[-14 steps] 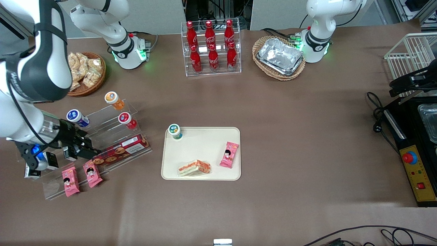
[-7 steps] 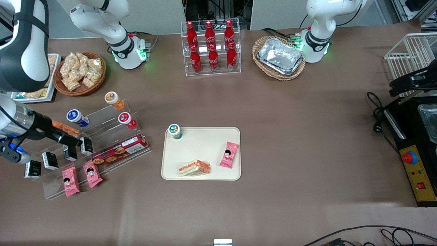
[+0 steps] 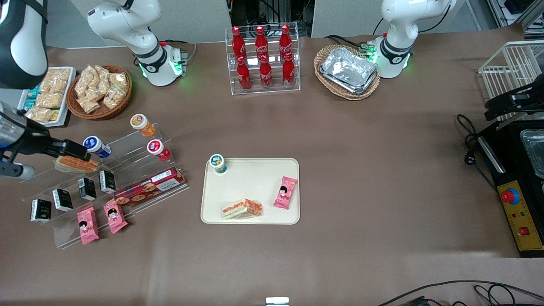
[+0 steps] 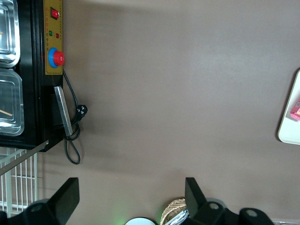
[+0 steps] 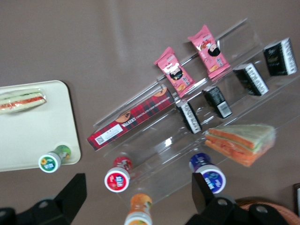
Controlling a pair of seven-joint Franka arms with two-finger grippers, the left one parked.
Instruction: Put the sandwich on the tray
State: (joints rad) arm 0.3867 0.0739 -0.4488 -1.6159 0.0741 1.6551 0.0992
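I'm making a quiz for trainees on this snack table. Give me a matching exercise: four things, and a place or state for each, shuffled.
Things:
1 pincer
2 green-lidded cup
3 foil trays
4 cola bottles

Places or states:
a in a wicker basket
b on the cream tray, which also holds a sandwich
c in a clear rack
d open and empty, over the stepped shelf

Pairs: 1-d, 2-b, 3-a, 4-c

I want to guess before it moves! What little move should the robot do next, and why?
Probably centre the open end effector over the shelf sandwich. It hovers above the shelf holding nothing, with that sandwich off to one side. Another sandwich already lies on the tray.
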